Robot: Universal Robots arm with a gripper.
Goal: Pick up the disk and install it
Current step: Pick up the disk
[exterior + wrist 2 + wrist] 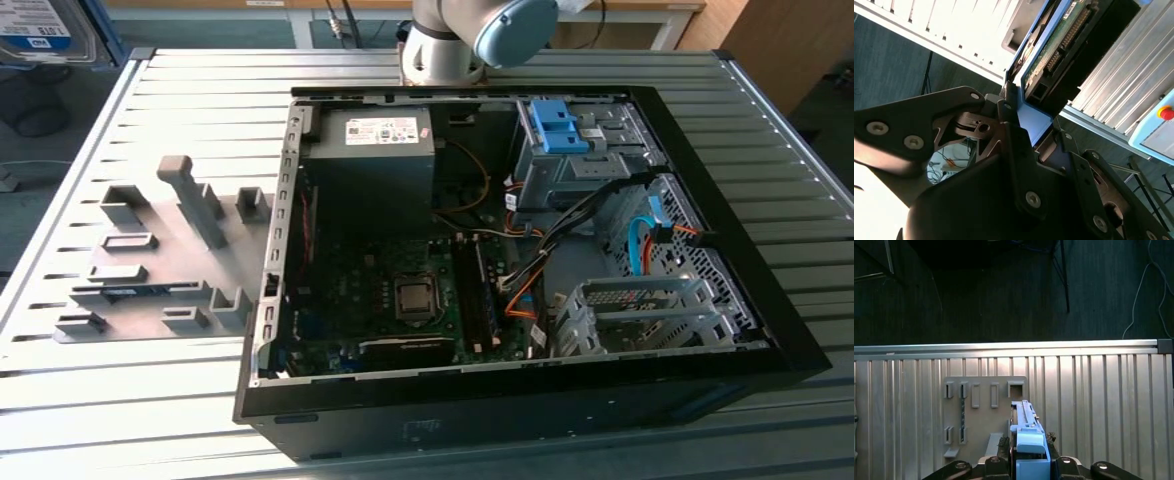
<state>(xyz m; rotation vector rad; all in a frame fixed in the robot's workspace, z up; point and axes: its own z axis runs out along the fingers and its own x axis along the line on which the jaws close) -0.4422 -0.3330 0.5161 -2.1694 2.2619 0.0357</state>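
Ribbed table [134, 400] bearing an open computer case [787, 330], with a grey slotted plate [147, 260] beside it on the exterior view's left. In the first wrist view the disk [1025, 415] sits clamped edge-on in the gripper [1028, 444]. Its long axis runs straight out from the fingers, and it is held clear above the plate.

Black hand [1031, 120] (silver screws [1033, 199]); silver-and-blue arm [454, 40].

Arm [451, 40] joint sits at the top of the exterior view. End effector [1029, 447] in both wrist views, jaws clamped on the disk [1024, 415] frame.
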